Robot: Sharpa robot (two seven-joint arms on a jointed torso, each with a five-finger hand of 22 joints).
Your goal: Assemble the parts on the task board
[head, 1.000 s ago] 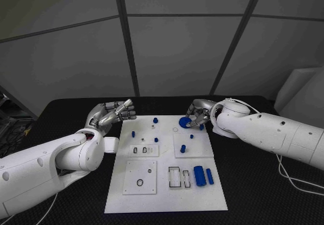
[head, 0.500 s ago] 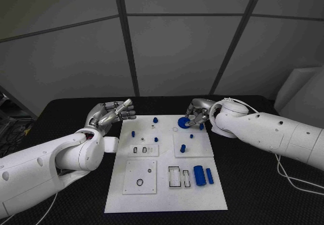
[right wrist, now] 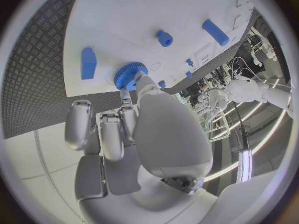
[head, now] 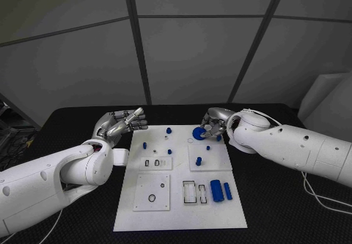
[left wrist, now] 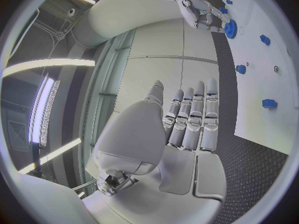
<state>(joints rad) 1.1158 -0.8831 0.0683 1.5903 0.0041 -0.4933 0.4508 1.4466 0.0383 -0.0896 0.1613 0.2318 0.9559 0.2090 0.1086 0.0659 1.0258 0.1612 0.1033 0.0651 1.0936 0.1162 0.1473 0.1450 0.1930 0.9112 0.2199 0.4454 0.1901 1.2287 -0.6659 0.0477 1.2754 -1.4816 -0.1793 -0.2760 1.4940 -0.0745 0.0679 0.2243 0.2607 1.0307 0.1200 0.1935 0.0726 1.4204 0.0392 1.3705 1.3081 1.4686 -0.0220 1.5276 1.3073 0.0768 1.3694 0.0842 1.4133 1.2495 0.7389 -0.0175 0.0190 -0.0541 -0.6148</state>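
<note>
Right silver hand (head: 213,122) pinching a round blue toothed gear (head: 199,133) at the white task board's (head: 179,216) far edge, fingertips half hiding it, left silver hand (head: 121,123) hovering empty, fingers loosely apart.

1 task board (head: 179,213), 1 blue gear (head: 199,133), 2 blue cylinders (head: 216,190), 6 small blue pegs (head: 198,161), 2 hands (head: 121,123).

The right hand (head: 213,123) hides part of the blue gear (head: 199,133) it holds.

A black table (head: 279,203) with a textured top stands before grey wall panels (head: 194,56), a white cable (head: 323,195) trailing across it.
</note>
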